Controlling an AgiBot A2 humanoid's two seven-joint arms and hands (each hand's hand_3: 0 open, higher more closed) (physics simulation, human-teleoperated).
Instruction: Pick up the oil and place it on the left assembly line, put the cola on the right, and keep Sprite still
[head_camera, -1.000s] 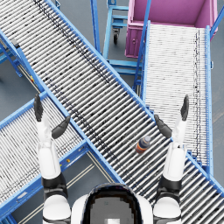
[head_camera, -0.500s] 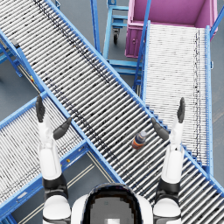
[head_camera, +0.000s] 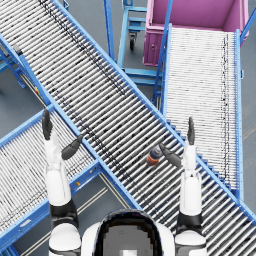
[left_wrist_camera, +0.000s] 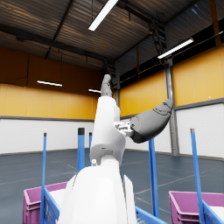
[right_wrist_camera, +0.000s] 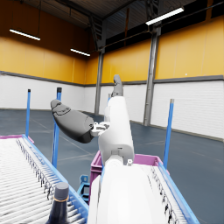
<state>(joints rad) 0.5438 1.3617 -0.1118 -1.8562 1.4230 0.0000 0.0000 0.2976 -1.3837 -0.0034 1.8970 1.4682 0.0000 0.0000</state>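
A dark bottle (head_camera: 154, 156) with a red-orange band stands upright on the long diagonal roller conveyor (head_camera: 100, 100). Its cap and neck (right_wrist_camera: 59, 203) show low in the right wrist view. My right hand (head_camera: 182, 147) is raised just right of the bottle, fingers spread, thumb stretched toward it without touching. The right wrist view shows this hand (right_wrist_camera: 74, 122) holding nothing. My left hand (head_camera: 55, 137) is raised over the left edge of the diagonal conveyor, far from the bottle, also spread and holding nothing (left_wrist_camera: 144, 124). No other bottle is in view.
A short roller line (head_camera: 20, 170) lies at the lower left and another roller line (head_camera: 200, 90) runs up the right side. A pink bin (head_camera: 200, 15) stands at its far end. Blue frame rails (head_camera: 132, 30) and grey floor fill the gaps.
The bottle has drifted a little up the diagonal conveyor to the left. My right hand has moved left, closer to it. The left hand has hardly moved.
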